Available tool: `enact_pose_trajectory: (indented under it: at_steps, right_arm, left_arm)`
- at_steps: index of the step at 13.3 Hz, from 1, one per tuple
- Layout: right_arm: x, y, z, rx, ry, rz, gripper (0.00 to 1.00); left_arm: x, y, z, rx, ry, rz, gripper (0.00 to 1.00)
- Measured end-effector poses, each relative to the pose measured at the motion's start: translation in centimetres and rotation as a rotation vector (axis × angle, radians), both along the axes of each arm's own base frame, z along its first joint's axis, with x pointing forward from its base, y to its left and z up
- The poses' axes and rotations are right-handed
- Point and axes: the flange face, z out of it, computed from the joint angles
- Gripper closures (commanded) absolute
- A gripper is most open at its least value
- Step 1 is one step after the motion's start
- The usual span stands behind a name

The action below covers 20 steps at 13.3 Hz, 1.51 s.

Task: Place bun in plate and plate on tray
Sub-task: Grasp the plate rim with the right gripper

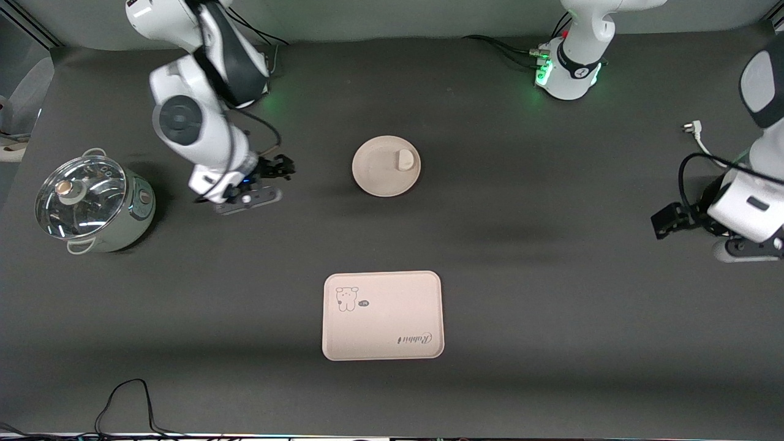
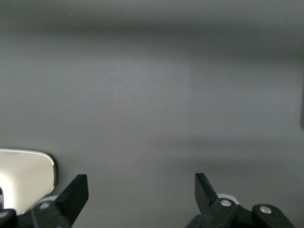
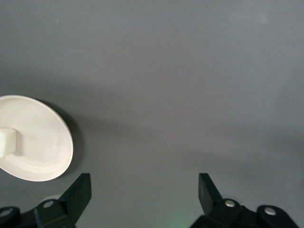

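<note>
- A dark grey counter [image 1: 490,257] carries everything.
- The small off-white oval bun [image 1: 405,160] lies in the round cream plate [image 1: 376,174], near its rim.
- The cream rounded rectangular tray [image 1: 392,324], nearer the front camera, is bare.
- A lidded pale green pot [image 1: 92,205] stands toward the right arm's end.
- The right gripper [image 1: 283,166] hovers beside the plate, jaws wide apart, holding nothing.
- The left gripper [image 1: 664,222] waits at its end, jaws spread, holding nothing.

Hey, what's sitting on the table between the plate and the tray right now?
Nothing. In the front view the stretch of dark table between the plate, which holds the bun, and the tray nearer the camera is bare.
</note>
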Motion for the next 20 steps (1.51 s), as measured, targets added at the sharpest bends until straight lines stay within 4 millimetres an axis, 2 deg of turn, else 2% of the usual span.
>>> enact_pose_trajectory:
  at_steps: [3, 8, 11, 16, 19, 20]
  right_arm:
    - [-1.4, 3.4, -3.8, -0.036, 0.021, 0.008, 0.00]
    - [-4.3, 9.2, -10.4, -0.088, 0.006, -0.015, 0.00]
    - [-6.0, 11.6, -13.6, -0.111, -0.010, -0.039, 0.00]
    - [-8.1, 13.9, -15.6, -0.039, 0.011, -0.139, 0.00]
    - [-9.4, 13.0, -17.5, 0.003, -0.022, -0.187, 0.03]
    - [-9.6, 12.6, -18.0, 0.010, -0.029, -0.202, 0.11]
  left_arm:
    - [-2.7, 1.6, 0.9, -0.027, 0.002, 0.027, 0.00]
    - [-2.8, 2.1, 1.9, -0.033, -0.019, 0.029, 0.00]
    - [-2.8, 1.8, 2.1, -0.034, -0.022, 0.022, 0.00]
    - [-2.8, 1.2, 2.1, -0.034, -0.020, -0.017, 0.00]
    - [-2.8, 1.4, 2.3, -0.049, -0.020, -0.062, 0.00]
    - [-2.7, 1.4, 2.4, -0.052, -0.023, -0.062, 0.00]
